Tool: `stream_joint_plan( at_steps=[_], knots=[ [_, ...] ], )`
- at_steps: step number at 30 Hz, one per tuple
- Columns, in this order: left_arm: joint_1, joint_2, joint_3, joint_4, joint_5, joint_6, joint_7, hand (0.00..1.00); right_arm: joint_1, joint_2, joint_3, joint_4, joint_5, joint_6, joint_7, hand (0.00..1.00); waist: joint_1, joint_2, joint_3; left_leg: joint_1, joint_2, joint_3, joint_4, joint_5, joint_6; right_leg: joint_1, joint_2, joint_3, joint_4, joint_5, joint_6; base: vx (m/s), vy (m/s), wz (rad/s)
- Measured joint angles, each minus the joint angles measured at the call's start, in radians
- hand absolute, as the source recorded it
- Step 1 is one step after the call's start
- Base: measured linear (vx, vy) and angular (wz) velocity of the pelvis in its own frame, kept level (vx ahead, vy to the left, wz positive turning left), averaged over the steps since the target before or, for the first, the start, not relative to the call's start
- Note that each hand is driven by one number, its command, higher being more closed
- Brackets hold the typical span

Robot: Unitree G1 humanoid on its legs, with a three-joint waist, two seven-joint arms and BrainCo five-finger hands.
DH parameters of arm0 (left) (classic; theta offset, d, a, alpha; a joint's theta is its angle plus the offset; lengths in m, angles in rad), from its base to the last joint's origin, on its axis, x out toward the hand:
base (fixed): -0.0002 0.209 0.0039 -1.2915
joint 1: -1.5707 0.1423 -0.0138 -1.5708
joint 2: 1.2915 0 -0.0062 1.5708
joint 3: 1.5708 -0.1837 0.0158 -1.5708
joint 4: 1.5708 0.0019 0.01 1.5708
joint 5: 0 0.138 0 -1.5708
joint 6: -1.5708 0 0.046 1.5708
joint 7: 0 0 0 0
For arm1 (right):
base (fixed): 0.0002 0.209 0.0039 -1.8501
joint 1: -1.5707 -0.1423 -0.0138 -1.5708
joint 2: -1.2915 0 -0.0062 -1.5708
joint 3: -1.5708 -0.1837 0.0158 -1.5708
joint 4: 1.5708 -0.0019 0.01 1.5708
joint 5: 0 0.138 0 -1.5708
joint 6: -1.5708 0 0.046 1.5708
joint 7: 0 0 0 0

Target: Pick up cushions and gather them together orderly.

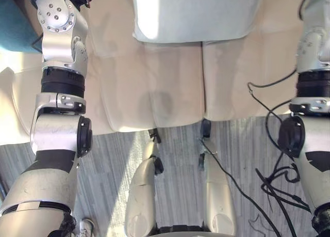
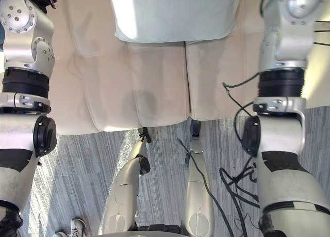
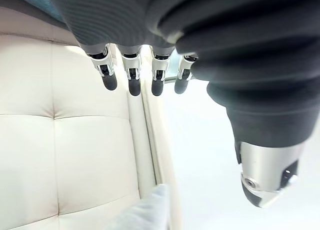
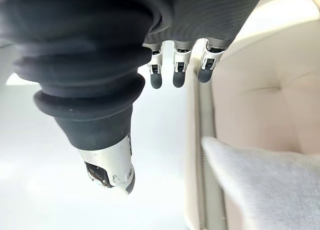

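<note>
A pale grey cushion (image 1: 196, 15) lies at the back of the cream sofa seat (image 1: 154, 87), straight ahead between my two raised arms. In the left wrist view my left hand (image 3: 132, 82) hangs open with relaxed fingers and nothing in it, and a corner of the pale cushion (image 3: 147, 210) shows below it against the tufted sofa back. My right hand (image 4: 177, 74) is open and empty as well, hovering apart from the cushion's other end (image 4: 265, 185).
A teal object (image 1: 15, 20) sits at the sofa's left end. Grey carpet (image 1: 108, 164) runs along the seat's front edge. A person's shoe (image 1: 85, 227) shows on the floor at the lower left.
</note>
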Motion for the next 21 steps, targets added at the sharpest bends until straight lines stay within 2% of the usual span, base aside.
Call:
stream_joint_plan(
  at_steps=[4,7,9,10,12,13,14,16,17,19,21],
  knots=[
    [0.165,0.005,0.003,-0.108,-0.009,-0.011,-0.03,0.0,0.17,0.0,-0.019,-0.08,0.041,-0.027,0.05,0.0,0.006,0.0,0.0,0.022,0.002,0.002,-0.002,0.0,-0.001,0.018,0.0,-0.006,0.014,-0.01,-0.003,-0.03,-0.039,0.08],
    [0.382,-0.045,0.004,-0.209,-0.008,-0.02,-0.057,0.0,0.434,0.032,-0.031,-0.155,0.048,-0.03,0.094,0.0,0.006,-0.001,-0.001,0.056,0.008,0.005,-0.006,-0.006,-0.008,0.057,0.0,-0.007,0.005,-0.014,0.002,0.0,-0.045,0.0],
    [0.602,-0.145,-0.002,-0.279,-0.006,-0.02,-0.102,0.0,0.666,0.121,-0.031,-0.212,0.046,-0.03,0.134,0.0,0.006,-0.002,-0.001,0.094,0.014,0.011,-0.004,-0.018,-0.012,0.099,0.004,-0.007,-0.006,-0.018,0.003,0.02,-0.055,-0.05],
    [0.655,-0.17,-0.006,-0.291,-0.005,-0.02,-0.115,0.0,0.717,0.146,-0.026,-0.221,0.044,-0.029,0.143,0.0,0.006,-0.002,-0.001,0.103,0.016,0.012,-0.003,-0.02,-0.012,0.109,0.005,-0.007,-0.009,-0.019,0.002,0.01,-0.064,-0.1],
    [0.884,-0.275,-0.041,-0.314,0.016,-0.019,-0.172,0.0,0.935,0.249,0.006,-0.246,0.005,-0.024,0.191,0.0,0.01,-0.004,-0.003,0.152,0.03,0.026,0.014,-0.052,-0.018,0.165,0.016,-0.007,-0.019,-0.03,-0.001,0.03,-0.101,-0.14],
    [0.933,-0.298,-0.05,-0.314,0.024,-0.015,-0.189,0.0,0.984,0.268,0.018,-0.245,-0.018,-0.022,0.204,0.0,0.012,-0.005,-0.004,0.164,0.033,0.028,0.021,-0.061,-0.018,0.181,0.017,-0.008,-0.019,-0.038,-0.002,0.05,-0.103,-0.12],
    [1.049,-0.339,-0.078,-0.312,0.045,-0.008,-0.224,0.0,1.099,0.309,0.041,-0.236,-0.07,-0.017,0.234,0.0,0.017,-0.005,-0.022,0.188,0.037,0.039,0.036,-0.082,-0.021,0.207,0.02,-0.009,-0.017,-0.059,-0.006,0.03,-0.056,-0.07],
    [1.175,-0.358,-0.124,-0.267,0.095,0.002,-0.267,0.0,1.216,0.334,0.077,-0.145,-0.154,-0.005,0.274,0.0,0.016,-0.005,-0.081,0.219,0.038,0.041,0.023,-0.087,-0.028,0.232,0.024,-0.011,-0.021,-0.071,-0.005,0.07,-0.051,-0.04],
    [1.195,-0.359,-0.128,-0.246,0.105,0.002,-0.276,0.0,1.237,0.334,0.086,-0.105,-0.17,-0.001,0.282,0.0,0.016,-0.005,-0.091,0.234,0.038,0.04,0.018,-0.087,-0.028,0.246,0.025,-0.011,-0.023,-0.079,0.002,0.1,-0.05,0.04],
    [1.274,-0.362,-0.119,-0.113,0.156,0.006,-0.301,0.0,1.302,0.331,0.107,0.079,-0.257,0.017,0.312,0.0,0.005,-0.002,-0.144,0.306,0.033,0.026,-0.004,-0.089,-0.032,0.325,0.023,-0.031,-0.038,-0.101,0.01,0.13,-0.04,0.14],
    [1.324,-0.354,-0.1,-0.044,0.18,0.006,-0.316,0.0,1.354,0.322,0.107,0.167,-0.327,0.025,0.338,0.0,0.004,-0.004,-0.181,0.352,0.032,0.017,-0.008,-0.097,-0.042,0.381,0.023,-0.041,-0.056,-0.11,0.01,0.13,-0.015,0.15]
  ],
)
